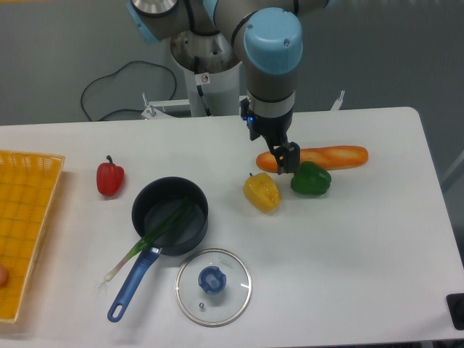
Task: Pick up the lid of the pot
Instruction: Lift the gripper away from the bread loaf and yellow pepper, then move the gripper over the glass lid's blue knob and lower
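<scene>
The glass pot lid (pixel 234 288) lies on the worktop (pixel 348 246) with its round blue knob (pixel 212 280) facing up. From the jaws, I see it toward the camera and off to my left. The jaws hang apart with nothing gripped between them, pointing down from the UR5e arm (pixel 272 43); I can't tell how high they are above the surface.

Just beside the lid, also to my left of the jaws, sits a black saucepan (pixel 139 210). Its blue handle (pixel 132 288) reaches toward the camera and away from the lid. A spring onion (pixel 134 250) leans over the pan's rim, green leaves inside and rootlets outside, near the handle.

The yellow bell pepper (pixel 262 193) is closest to the jaws on the camera side. In my view a carrot (pixel 339 156) passes behind the jaws and runs out to my right of them, with a dark green bell pepper (pixel 311 180) right by it on the camera side.

Well apart from the jaws, far to my left, are a red bell pepper (pixel 110 179) and, beyond that, a yellow crate (pixel 25 217) cut off by the frame. Past the jaws, behind the worktop's far edge, a dark cable (pixel 86 93) makes a loop.
</scene>
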You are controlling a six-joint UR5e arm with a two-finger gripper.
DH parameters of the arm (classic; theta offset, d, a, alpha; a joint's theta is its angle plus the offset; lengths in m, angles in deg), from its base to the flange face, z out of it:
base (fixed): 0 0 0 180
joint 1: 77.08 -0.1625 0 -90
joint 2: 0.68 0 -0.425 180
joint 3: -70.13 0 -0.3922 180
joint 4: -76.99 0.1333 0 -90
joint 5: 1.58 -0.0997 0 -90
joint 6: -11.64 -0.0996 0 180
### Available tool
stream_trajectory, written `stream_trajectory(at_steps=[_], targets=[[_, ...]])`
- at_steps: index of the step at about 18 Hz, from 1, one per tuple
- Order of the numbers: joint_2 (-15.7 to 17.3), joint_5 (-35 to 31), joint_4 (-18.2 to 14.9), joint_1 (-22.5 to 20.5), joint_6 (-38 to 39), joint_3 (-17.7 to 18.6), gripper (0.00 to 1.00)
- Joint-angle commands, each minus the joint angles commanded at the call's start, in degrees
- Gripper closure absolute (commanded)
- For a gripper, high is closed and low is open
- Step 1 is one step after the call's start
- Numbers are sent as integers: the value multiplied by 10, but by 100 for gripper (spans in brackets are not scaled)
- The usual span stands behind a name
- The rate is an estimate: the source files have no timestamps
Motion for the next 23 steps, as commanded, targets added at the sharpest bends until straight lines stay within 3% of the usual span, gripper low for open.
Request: stream_trajectory(at_steps=[9, 12, 19, 23], targets=[[2, 1, -11, 8, 5, 11, 0], [4, 6, -1, 10, 7, 43, 0], [4, 7, -1, 15, 9, 61, 0], [-5, 6, -2, 23, 88, 47, 0]])
